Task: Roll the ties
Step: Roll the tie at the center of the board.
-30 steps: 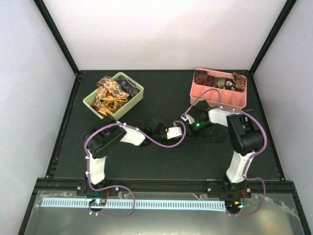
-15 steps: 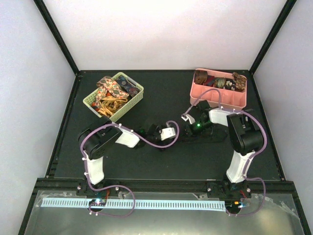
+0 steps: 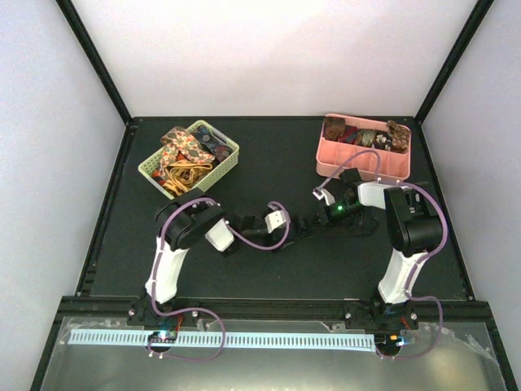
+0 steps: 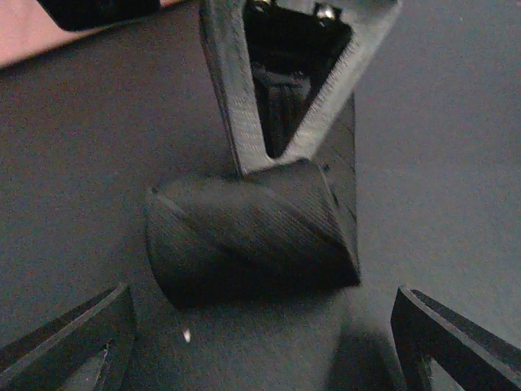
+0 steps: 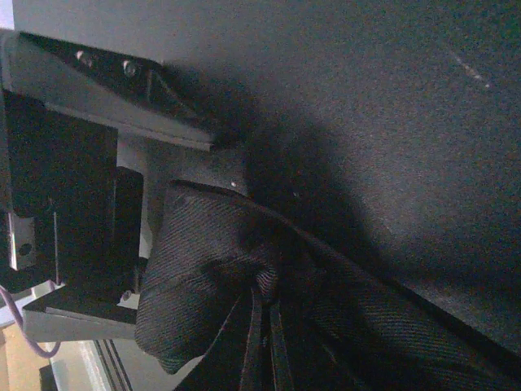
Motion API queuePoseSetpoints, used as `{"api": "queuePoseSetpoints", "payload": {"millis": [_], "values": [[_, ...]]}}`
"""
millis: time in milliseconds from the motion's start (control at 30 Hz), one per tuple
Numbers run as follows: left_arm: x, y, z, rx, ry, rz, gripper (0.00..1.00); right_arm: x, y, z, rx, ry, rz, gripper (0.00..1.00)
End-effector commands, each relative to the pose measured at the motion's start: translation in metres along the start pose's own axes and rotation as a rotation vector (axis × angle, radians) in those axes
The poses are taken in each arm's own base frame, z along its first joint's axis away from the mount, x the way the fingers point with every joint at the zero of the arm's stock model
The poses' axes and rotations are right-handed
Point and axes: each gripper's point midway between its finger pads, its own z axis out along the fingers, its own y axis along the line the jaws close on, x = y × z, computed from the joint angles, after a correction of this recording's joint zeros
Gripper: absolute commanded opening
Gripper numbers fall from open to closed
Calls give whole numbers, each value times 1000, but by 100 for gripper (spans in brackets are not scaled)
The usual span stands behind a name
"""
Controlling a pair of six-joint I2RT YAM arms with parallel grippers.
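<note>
The black tie (image 4: 244,244) lies mid-worktop (image 3: 269,163), coiled, its roll axis crosswise just ahead of the left fingers (image 4: 73,342), which are spread wide to either side. The right fingers (image 4: 228,106) pinch it from the far side. It looks dark, twill-ribbed and tightly wound, with a flat tail running away behind.

Overhead view high at near side, looking down on whole table (image 3: 277,155), wrist views close, both on dark tie (image 4: 244,236)
</note>
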Motion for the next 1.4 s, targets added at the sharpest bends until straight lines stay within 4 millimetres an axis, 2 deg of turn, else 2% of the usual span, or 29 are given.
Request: {"api": "queuePoseSetpoints", "payload": {"millis": [0, 133, 300, 367, 500, 567, 667, 833, 1000, 1100, 1267, 1367], "values": [[-21, 0, 15, 41, -106, -6, 89, 11, -15, 5, 42, 26, 20, 2], [-21, -5, 23, 77, -106, -25, 85, 11, -14, 4, 30, 13, 28, 2], [-10, -18, 31, 96, -65, -15, 80, 10, -8, 5, -5, -5, 29, 2], [-6, -20, 35, 90, -52, -12, 75, 10, -6, 5, -16, -8, 28, 2], [-4, -19, 37, 52, -1, 40, 57, 7, -3, 5, -33, -12, 19, 5], [-4, -18, 34, 30, 49, 89, 49, 5, 0, 5, -51, -17, 13, 7], [1, -12, 24, -36, 139, 182, 42, 0, 5, 4, -75, -29, 2, 10], [21, -4, 10, -86, 319, 213, 39, -2, 18, 0, -131, -27, -17, 24], [34, -3, 4, -103, 399, 219, 37, 7, 30, -15, -130, -1, -45, 42], [37, -3, 2, -102, 423, 220, 37, 10, 30, -25, -89, 2, -54, 51], [37, -6, 5, -87, 448, 224, 36, 5, 34, -31, -83, -17, -42, 59], [35, -5, 7, -86, 459, 226, 36, 1, 41, -26, -110, -17, -23, 60]]}}
